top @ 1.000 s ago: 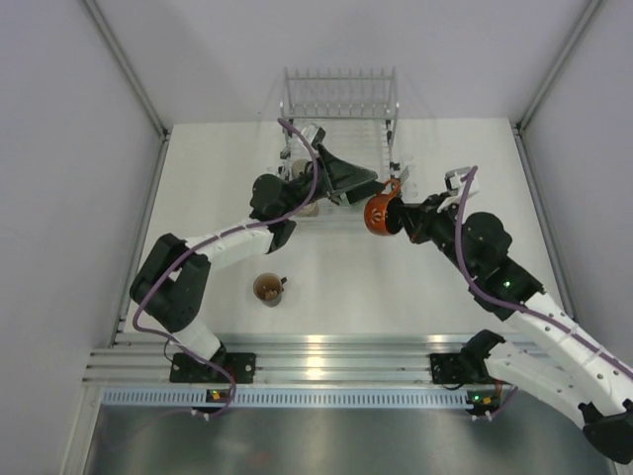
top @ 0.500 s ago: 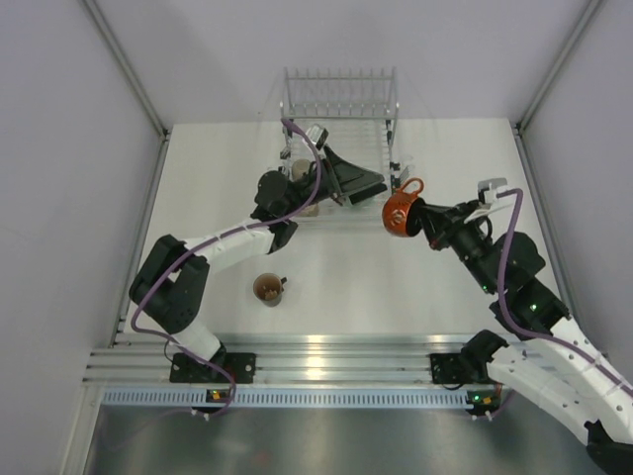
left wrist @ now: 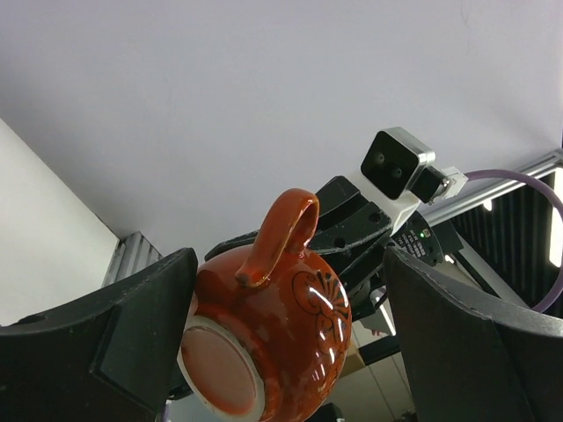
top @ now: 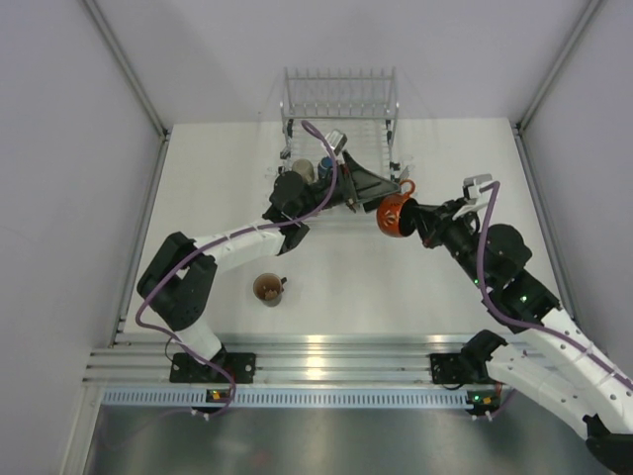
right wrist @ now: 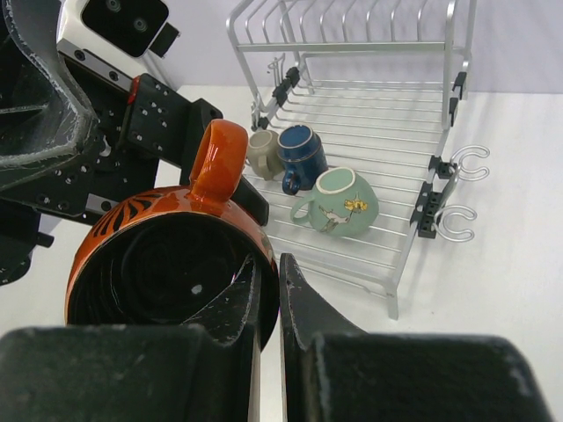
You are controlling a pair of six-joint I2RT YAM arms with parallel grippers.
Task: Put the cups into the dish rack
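White table [top: 218, 178]: three cups [right wrist: 302, 151] sit in the dish rack [right wrist: 369, 105], one brown cup [top: 269, 288] waits outside. Right jaws pinch the orange cup [top: 394, 216]; left jaws stand wide open around it.

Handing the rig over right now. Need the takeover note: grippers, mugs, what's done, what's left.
Right gripper: shut on the rim of the orange mug, held in the air by the dish rack's near right corner.
Left gripper: open, fingers either side of that mug; looks like a handover, not gripped yet.
Rack: beige mug, dark blue mug and mint-green mug inside.
Table: one tan mug standing near the left arm.
Done: three loaded.
Left: orange mug, tan mug. No other mug in view.
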